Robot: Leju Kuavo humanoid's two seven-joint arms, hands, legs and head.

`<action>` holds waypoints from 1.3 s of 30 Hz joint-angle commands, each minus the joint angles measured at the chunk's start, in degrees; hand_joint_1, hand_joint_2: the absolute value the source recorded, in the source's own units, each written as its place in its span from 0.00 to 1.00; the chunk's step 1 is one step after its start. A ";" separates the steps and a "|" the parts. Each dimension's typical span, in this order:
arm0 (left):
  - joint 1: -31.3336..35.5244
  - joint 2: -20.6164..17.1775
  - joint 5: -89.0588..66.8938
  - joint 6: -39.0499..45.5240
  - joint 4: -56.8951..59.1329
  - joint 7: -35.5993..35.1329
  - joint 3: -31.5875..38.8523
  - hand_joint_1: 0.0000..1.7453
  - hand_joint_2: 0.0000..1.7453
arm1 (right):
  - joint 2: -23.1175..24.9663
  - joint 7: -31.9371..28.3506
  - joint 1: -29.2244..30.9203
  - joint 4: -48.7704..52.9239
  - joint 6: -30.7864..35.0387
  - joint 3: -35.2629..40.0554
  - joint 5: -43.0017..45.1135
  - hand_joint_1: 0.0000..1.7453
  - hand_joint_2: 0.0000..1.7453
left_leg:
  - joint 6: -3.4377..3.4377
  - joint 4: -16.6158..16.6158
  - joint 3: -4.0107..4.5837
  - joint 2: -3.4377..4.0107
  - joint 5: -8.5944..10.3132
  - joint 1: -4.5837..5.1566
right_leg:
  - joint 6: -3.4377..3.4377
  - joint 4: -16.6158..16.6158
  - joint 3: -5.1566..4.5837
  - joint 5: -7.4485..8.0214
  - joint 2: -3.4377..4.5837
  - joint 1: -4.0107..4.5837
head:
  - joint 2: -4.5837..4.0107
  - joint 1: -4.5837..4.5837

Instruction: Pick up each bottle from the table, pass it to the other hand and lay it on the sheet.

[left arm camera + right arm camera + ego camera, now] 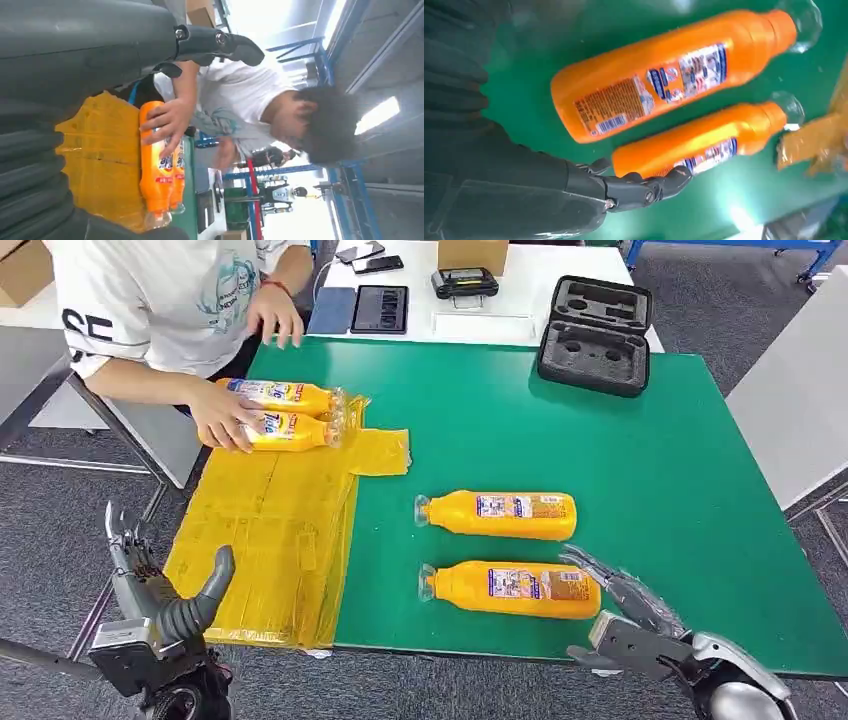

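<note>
Green matting covers the table (640, 470), and two orange bottles lie on their sides on it near the front edge: the near bottle (512, 588) just beside the right hand (630, 605), whose fingers are spread and empty, and the far bottle (498, 514) behind it. On the yellow sheet (265, 540) at the left, a person's hand (222, 418) rests on two more bottles (285, 412). Off the table's left corner, the left hand (165, 590) is raised, fingers apart, holding nothing. A black foam case (595, 335) sits at the back.
</note>
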State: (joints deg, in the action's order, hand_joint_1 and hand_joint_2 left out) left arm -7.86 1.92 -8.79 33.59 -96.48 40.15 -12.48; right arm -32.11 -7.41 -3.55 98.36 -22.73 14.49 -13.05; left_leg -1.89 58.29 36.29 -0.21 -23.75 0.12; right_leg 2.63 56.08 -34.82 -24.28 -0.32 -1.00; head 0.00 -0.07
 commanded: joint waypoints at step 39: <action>2.72 2.35 -2.57 -3.61 7.32 -0.15 0.12 0.00 1.00 | 12.34 -2.89 25.95 -34.75 5.60 21.37 -8.97 0.00 1.00 | 0.12 -0.07 -0.67 0.28 -0.14 -0.14 | -0.18 -0.09 0.66 -0.12 0.25 0.13 | 0.00 0.00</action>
State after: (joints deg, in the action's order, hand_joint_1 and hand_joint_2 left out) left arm -7.26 4.55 -10.91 29.53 -92.80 40.15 -12.31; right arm -24.02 -9.94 19.73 69.98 -17.77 31.37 -22.77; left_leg -1.93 58.29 36.28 -0.19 -23.65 0.08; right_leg 2.63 56.12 -34.77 -24.27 -0.35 -0.96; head 0.00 -0.07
